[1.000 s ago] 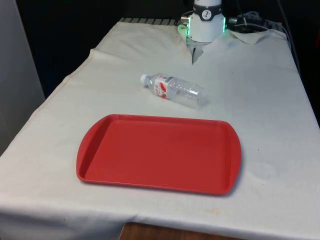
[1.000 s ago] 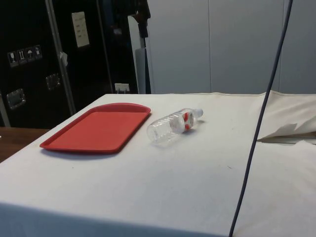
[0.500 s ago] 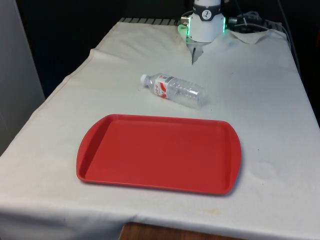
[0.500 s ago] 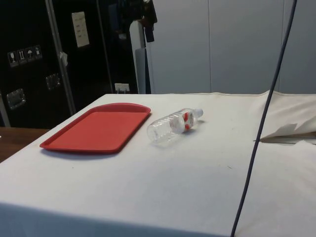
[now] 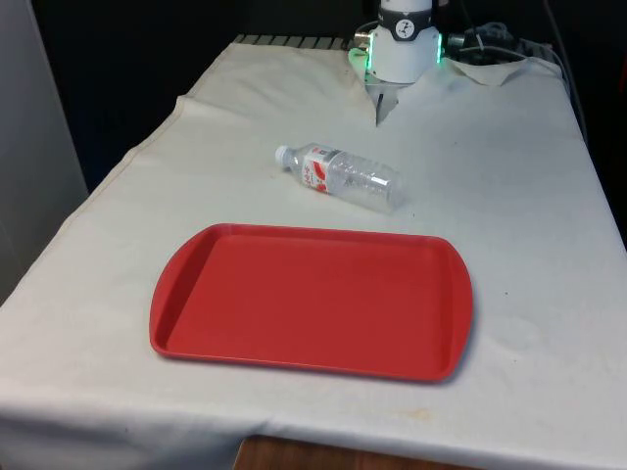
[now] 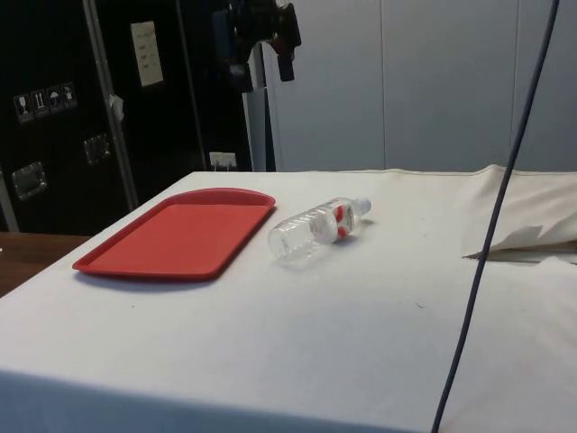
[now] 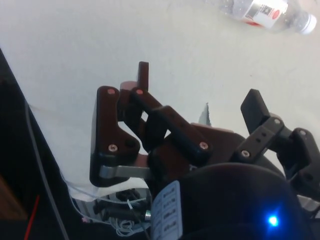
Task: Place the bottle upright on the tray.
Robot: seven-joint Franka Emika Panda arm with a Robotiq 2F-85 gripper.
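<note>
A clear plastic bottle (image 5: 343,176) with a red-and-white label and white cap lies on its side on the white cloth, just beyond the far edge of the red tray (image 5: 313,304). From the side, the bottle (image 6: 315,232) rests beside the bare tray (image 6: 180,236), apart from it. My black gripper (image 6: 263,68) hangs high above the table, over the cloth beyond the tray. In the wrist view the gripper (image 7: 200,87) is open, its fingers wide apart with nothing between them, and the bottle (image 7: 260,9) lies far below.
The robot base (image 5: 402,49) stands at the table's far end with cables (image 5: 490,44) beside it. A black cable (image 6: 491,244) hangs across the side view in front of a fold in the cloth (image 6: 523,239). The table's near edge runs just below the tray.
In the side view the gripper has come further into sight, moving right and slightly down. The hanging cable has swung to the right. Bottle and tray have not moved.
</note>
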